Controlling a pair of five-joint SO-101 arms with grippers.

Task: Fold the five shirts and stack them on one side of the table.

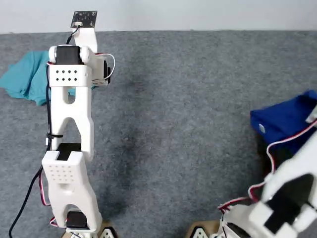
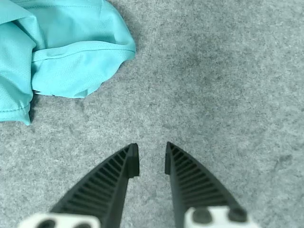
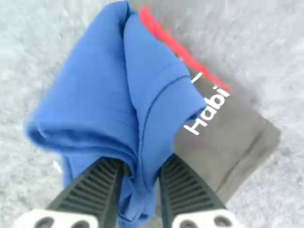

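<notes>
A crumpled teal shirt [image 1: 25, 77] lies at the back left of the grey table [image 1: 178, 124]. My left gripper [image 2: 151, 159] hovers just beside the teal shirt [image 2: 61, 52], its fingers slightly open with nothing between them. At the right edge a blue shirt [image 1: 285, 121] is bunched up. My right gripper [image 3: 142, 171] is shut on a fold of the blue shirt [image 3: 109, 95], which hangs in loose folds. Under it lies a grey shirt [image 3: 228, 142] with white print, and a red strip of cloth [image 3: 180, 52] shows along its edge.
The left arm [image 1: 72, 124] stretches from the front edge toward the back left. The right arm [image 1: 282, 198] sits at the front right corner. A pale wall [image 1: 198, 15] borders the table's far edge. Grey carpet-like surface spans the middle.
</notes>
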